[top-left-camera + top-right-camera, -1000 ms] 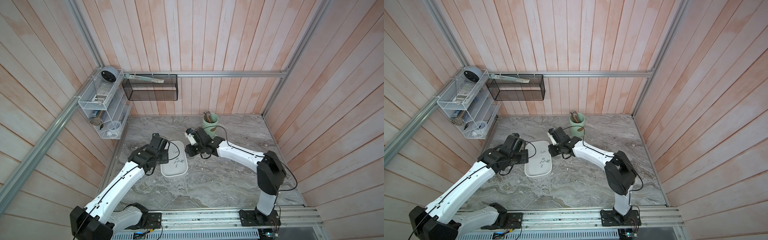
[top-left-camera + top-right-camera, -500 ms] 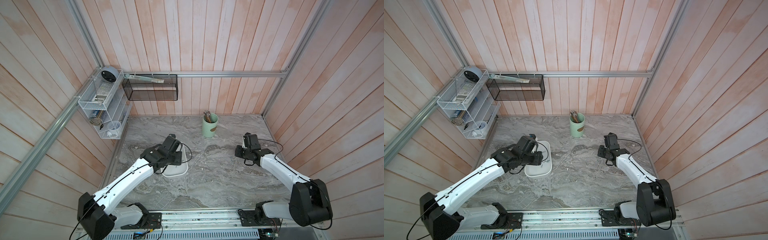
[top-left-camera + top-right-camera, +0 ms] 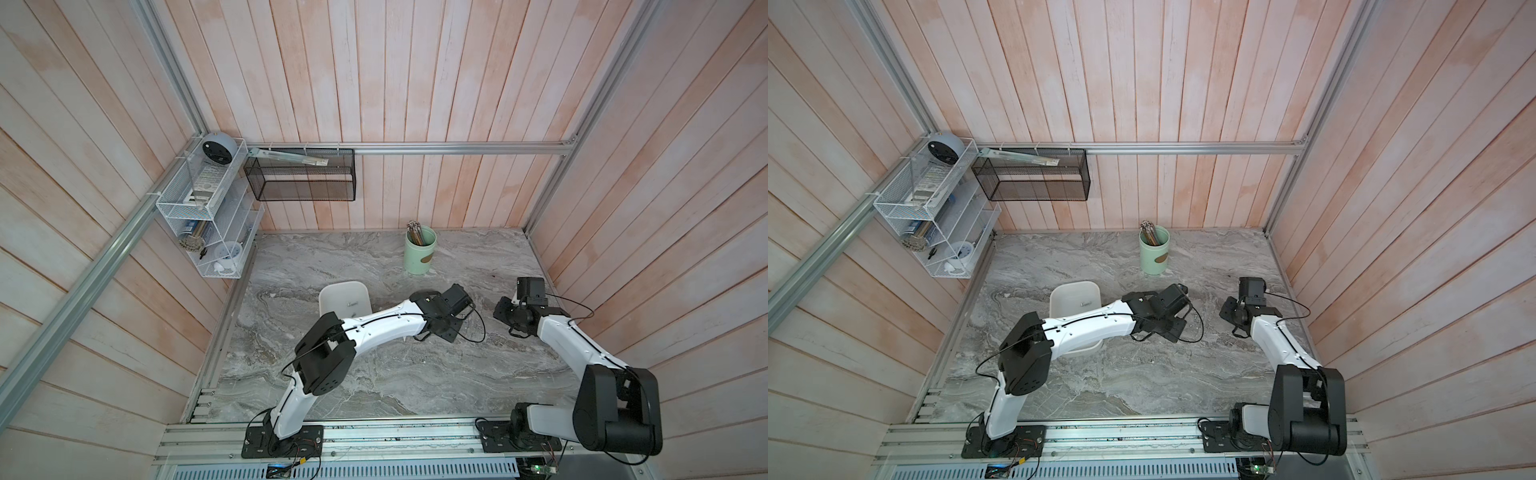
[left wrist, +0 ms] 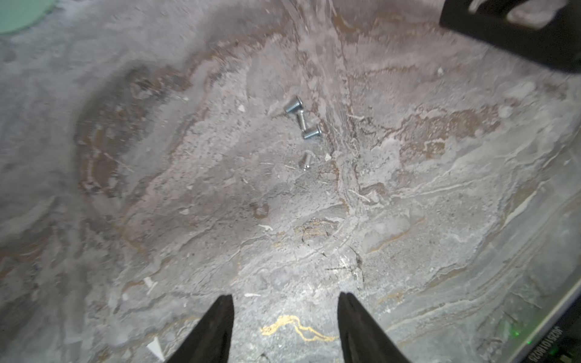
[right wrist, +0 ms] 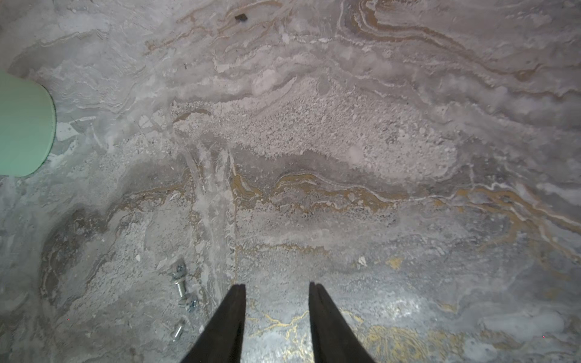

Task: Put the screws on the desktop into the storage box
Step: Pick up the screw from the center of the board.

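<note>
On the marble desktop [image 3: 374, 374], a tight cluster of tiny silvery screws [image 4: 301, 121] lies with one more screw [image 4: 305, 160] just beside it; the cluster also shows in the right wrist view [image 5: 182, 289]. My left gripper [image 4: 286, 295] hangs open just short of them with nothing between its fingers; its arm reaches across the white storage box [image 3: 345, 297] and hides the box's near half. My right gripper [image 5: 277, 285] stands open with a narrower gap and holds nothing; the screws lie just to one side of its fingers. In both top views the two grippers [image 3: 451, 332] [image 3: 505, 311] face each other closely.
A pale green cup [image 3: 419, 251] with brown sticks stands behind the grippers. A black mesh basket [image 3: 301, 183] hangs on the back wall and a white wire shelf [image 3: 208, 216] on the left wall. An aluminium rail [image 3: 374, 436] runs along the front edge.
My left arm has swung right from over the storage box to the screws in the middle. My right arm pulled back from beside the box to the right side, then stayed there.
</note>
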Available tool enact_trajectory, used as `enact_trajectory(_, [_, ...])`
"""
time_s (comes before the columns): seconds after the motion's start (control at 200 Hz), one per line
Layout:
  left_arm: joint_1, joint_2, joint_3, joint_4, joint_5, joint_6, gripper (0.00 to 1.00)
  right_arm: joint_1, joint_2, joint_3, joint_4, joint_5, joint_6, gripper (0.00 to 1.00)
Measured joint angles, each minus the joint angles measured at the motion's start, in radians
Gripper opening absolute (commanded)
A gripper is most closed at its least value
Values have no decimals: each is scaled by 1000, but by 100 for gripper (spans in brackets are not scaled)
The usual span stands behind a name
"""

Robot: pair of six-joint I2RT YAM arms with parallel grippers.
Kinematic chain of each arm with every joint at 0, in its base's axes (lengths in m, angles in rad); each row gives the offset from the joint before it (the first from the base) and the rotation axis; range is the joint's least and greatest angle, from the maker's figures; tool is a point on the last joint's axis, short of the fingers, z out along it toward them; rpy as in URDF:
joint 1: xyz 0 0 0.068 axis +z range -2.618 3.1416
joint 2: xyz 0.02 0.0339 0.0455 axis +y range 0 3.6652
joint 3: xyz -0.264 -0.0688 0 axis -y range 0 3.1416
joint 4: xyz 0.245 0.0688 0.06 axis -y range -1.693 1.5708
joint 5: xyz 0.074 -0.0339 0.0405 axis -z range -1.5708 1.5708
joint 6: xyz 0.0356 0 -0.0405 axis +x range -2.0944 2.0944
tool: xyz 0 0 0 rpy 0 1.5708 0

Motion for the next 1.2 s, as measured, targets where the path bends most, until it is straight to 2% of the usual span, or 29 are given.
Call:
enact_trajectory(0.22, [-1, 221, 239, -48, -2, 33, 59, -7, 50, 10, -32, -24, -5, 39])
enact_trajectory(0.525, [-1, 340, 357, -101, -16, 40, 57, -8, 92, 27, -47, -79, -27, 39])
enact_trajectory(0.845, [-8, 464, 570, -181, -61, 74, 48, -8, 93, 30, -49, -95, -31, 40])
enact_trajectory(0.92, [-11, 475, 587, -195, -76, 82, 46, -8, 96, 37, -52, -98, -31, 39])
enact_trajectory(1.2, [-13, 475, 589, -207, -91, 99, 29, -8, 110, 49, -57, -110, -32, 39])
